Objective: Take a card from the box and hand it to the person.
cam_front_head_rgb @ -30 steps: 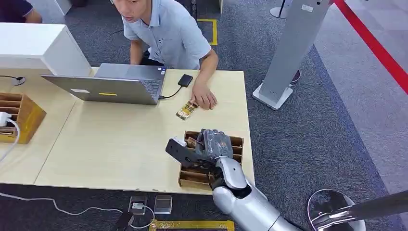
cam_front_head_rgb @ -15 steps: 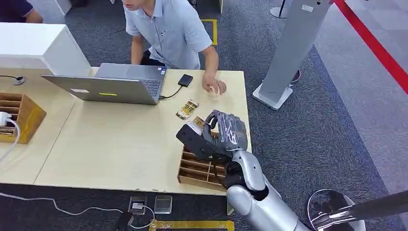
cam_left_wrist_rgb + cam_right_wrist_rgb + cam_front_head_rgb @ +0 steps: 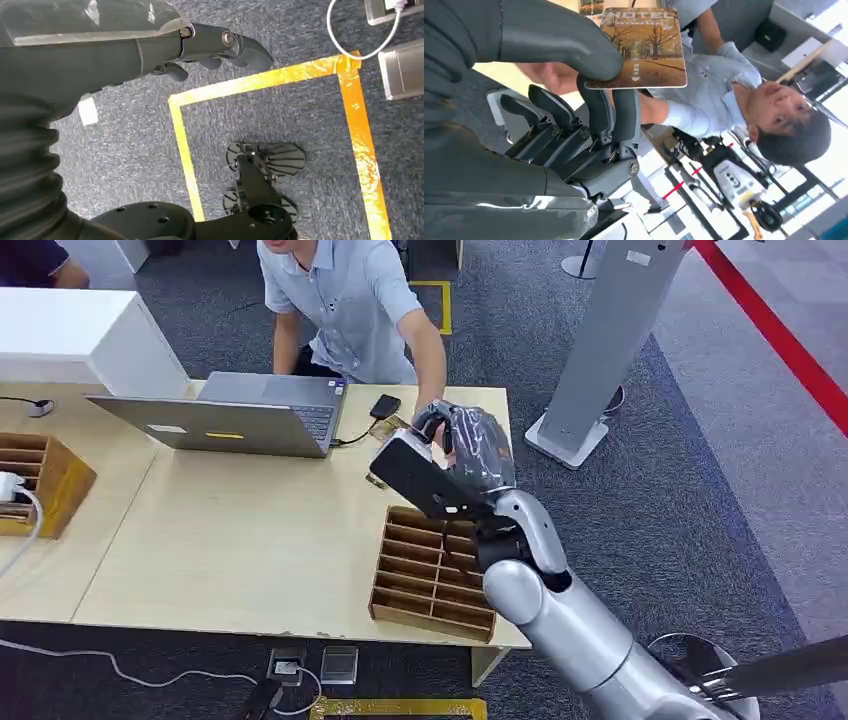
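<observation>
Left hand (image 3: pixel 220 47) hangs low over grey carpet, fingers loosely apart, holding nothing. Wooden box (image 3: pixel 433 572) sits on table (image 3: pixel 240 540) near front edge. Above and beyond box, right hand (image 3: pixel 462 455) raised, thumb and fingers pinching card (image 3: pixel 641 47). Person's hand (image 3: pixel 551 77) just behind card. Person (image 3: pixel 350 305) leans over far edge beside laptop (image 3: pixel 225 420).

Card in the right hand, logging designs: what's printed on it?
Brown autumn-tree scene on the card, lettered HOTEL; clearest in right wrist view.
</observation>
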### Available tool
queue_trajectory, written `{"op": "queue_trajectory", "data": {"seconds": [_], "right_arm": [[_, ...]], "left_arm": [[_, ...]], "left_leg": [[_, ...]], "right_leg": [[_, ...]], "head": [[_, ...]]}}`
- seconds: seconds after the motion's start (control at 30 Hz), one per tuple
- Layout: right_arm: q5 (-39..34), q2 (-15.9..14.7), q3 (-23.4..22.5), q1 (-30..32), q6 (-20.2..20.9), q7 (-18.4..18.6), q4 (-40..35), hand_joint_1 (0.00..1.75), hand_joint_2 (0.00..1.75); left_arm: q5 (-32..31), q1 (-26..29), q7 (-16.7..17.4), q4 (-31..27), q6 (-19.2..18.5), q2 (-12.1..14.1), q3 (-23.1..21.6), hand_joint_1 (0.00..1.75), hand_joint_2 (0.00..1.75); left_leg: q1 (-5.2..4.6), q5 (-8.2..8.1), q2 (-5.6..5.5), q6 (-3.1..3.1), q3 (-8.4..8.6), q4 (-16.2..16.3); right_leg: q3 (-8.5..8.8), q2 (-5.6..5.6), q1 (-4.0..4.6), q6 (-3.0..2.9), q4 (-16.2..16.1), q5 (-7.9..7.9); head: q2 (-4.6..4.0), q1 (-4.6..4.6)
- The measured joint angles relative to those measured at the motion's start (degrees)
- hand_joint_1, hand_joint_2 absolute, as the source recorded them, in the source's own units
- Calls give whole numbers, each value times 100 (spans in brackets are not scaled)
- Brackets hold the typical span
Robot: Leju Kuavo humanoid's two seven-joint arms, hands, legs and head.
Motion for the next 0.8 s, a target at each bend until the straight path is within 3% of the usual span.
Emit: {"op": "queue_trajectory", "data": {"seconds": [0.07, 0.23, 0.27, 0.3, 0.47, 0.5, 0.8], "right_arm": [[-118, 151, 9, -280, -31, -151, 603, 175, 175], [-136, 202, 11, -345, -33, -184, 743, 175, 175], [-160, 637, 66, -812, 20, -236, 2166, 175, 175], [-81, 781, 92, -918, 44, -149, 2566, 175, 175], [89, 1097, 203, -1052, 96, -162, 3501, 175, 175], [107, 1132, 238, -1061, 94, -175, 3614, 0, 175], [105, 1368, 402, -1106, 39, -429, 4303, 0, 175]], "left_arm": [[-79, -35, 100, 0, -44, 0, -4, 0, 175], [-92, -43, 120, 0, -46, 0, -7, 0, 175], [-160, -118, 227, 0, -96, 0, -42, 0, 175], [-166, -131, 243, 0, -103, 0, -42, 0, 175], [-140, -127, 240, 0, -116, -4, -42, 0, 175], [-131, -124, 238, 0, -125, -4, -42, 0, 175], [-109, -98, 131, 0, -116, -4, -42, 0, 175]], "left_leg": [[0, 2, -3, 0, -4, 0], [0, 2, -3, -1, -4, 0], [0, 2, -2, -1, -7, 0], [0, 2, -2, -1, -7, 0], [0, 2, -2, -1, -7, 0], [0, 2, -2, -1, -7, 0], [0, 2, -1, -1, -9, 0]], "right_leg": [[-1, -3, 0, 0, 2, 1], [-1, -3, 0, 0, 1, 1], [-6, -2, 0, 0, 2, 0], [-5, -2, 0, 0, 1, 0], [-5, -2, 0, 0, 1, 1], [-6, -2, 0, 0, 2, 1], [-9, -1, 0, 0, 1, 0]], "head": [[-2, 4], [-2, 2], [-2, 4], [-2, -2], [-2, 0], [0, 0], [-2, 2]]}}
